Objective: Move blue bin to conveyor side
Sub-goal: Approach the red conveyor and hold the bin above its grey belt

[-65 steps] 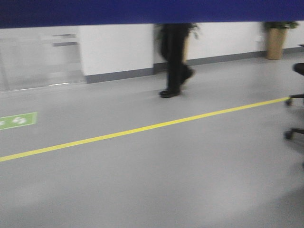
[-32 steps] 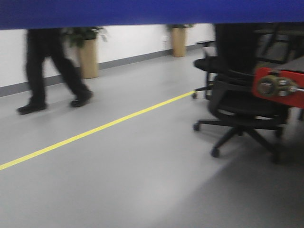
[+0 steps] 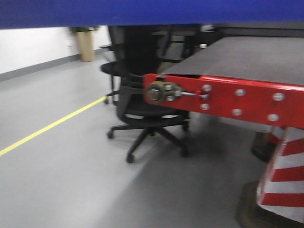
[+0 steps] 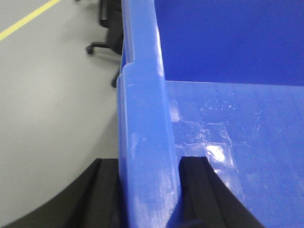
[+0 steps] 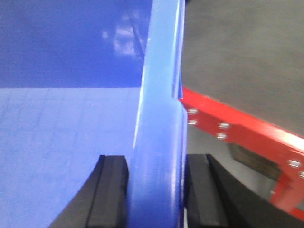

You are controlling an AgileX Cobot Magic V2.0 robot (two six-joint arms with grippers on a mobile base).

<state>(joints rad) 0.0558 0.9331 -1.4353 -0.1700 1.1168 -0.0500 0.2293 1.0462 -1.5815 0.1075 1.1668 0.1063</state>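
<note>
Sweeping to the right over the last second, the front camera is no longer showing the walking person. The office chair (image 3: 142,95), at the right edge earlier, is now sitting left of centre. The conveyor (image 3: 247,57) is filling the right half of that view, its dark surface edged by a bolted red frame (image 3: 237,100).

The blue bin (image 3: 152,12) is showing only as a blue band across the top of the front view, hanging above the floor (image 3: 71,180). Each side wall is being clamped by one arm. The left gripper (image 4: 148,190) is closing on the bin's left rim, with one black finger (image 4: 102,190) pressing outside the wall and the other inside. The right gripper (image 5: 156,194) is pinching the right rim in the same way, pads flat against both faces of the thick rolled edge.

Seen from the right wrist, the red frame is running diagonally just beyond the bin's right wall, with the grey belt behind it. Whether bin and frame are touching cannot be told. Seen from the left wrist, bare floor and the chair's wheeled base are lying beside the bin's left wall.

A yellow line (image 3: 47,126) is crossing the floor at the left, a planter (image 3: 85,45) is standing by the far wall, and a red-and-white striped cone (image 3: 285,175) is standing under the frame's near end.
</note>
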